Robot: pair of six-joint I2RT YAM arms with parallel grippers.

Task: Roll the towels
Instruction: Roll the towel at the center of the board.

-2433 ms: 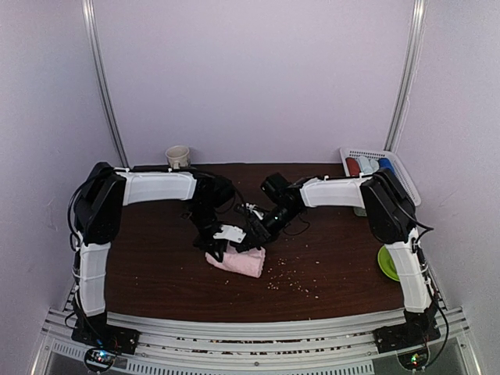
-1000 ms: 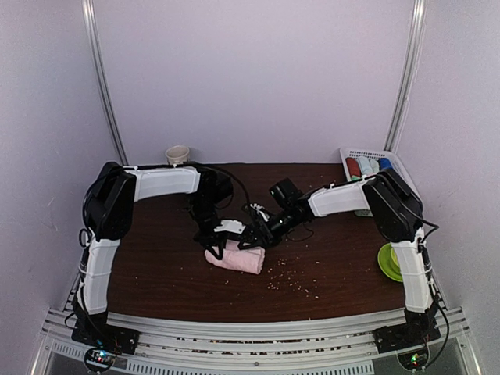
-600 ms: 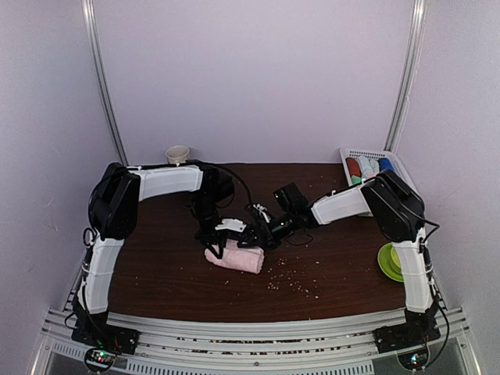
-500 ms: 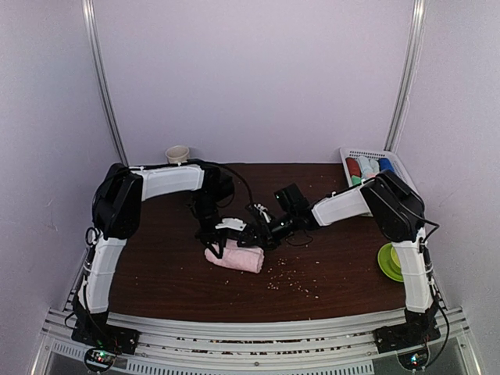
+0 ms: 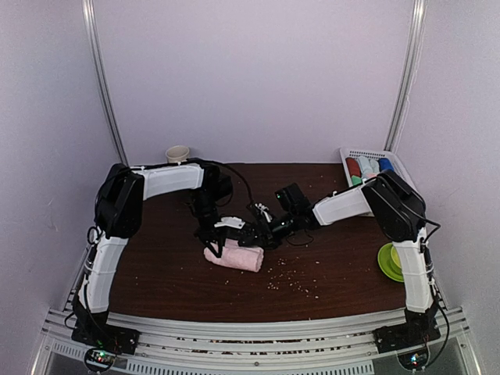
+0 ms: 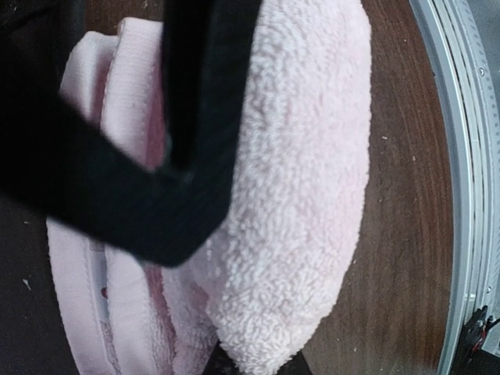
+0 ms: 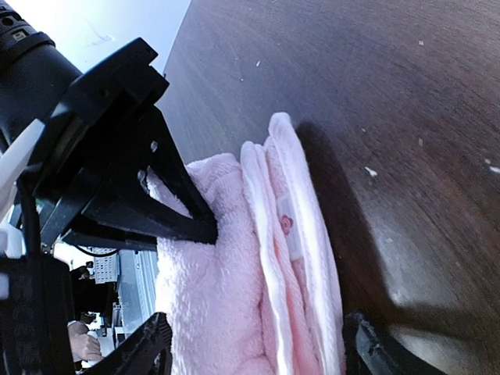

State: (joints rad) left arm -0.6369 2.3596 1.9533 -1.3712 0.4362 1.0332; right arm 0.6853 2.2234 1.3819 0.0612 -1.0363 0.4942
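Top external view: a pale pink rolled terry towel [image 5: 237, 258] lies near the middle of the dark brown wooden table [image 5: 156, 269], its length running from left to lower right; the left gripper [image 5: 211, 244] sits on the roll's left end, touching it; the right gripper [image 5: 251, 234] hangs just above the roll's upper right edge, close beside the left one; pale crumbs [image 5: 291, 281] are scattered just right of the towel; a white slatted plastic basket [image 5: 400, 166] in the upper right holds red, pale and blue rolled cloths [image 5: 366, 166]; a small paper cup [image 5: 178, 155] stands at the far edge, and a green round dish [image 5: 388, 262] at the right edge.

Left wrist view: the towel [image 6: 305, 195] fills the frame; one black finger [image 6: 195, 117] of the right gripper hangs over the pile between the fluffy roll on the right and hemmed layers on the left; two dark tips show at the bottom edge, one on each side of the roll, so the left gripper is pinching the towel; bare table [image 6: 406, 258] and a metal rail [image 6: 469, 156] lie to the right.

Right wrist view: the right gripper's fingertips [image 7: 148, 344] stand spread wide at the bottom corners, the towel's end [image 7: 211, 312] between them; whether they touch it is unclear; the left gripper's black finger [image 7: 180, 203] digs into the towel from the left.
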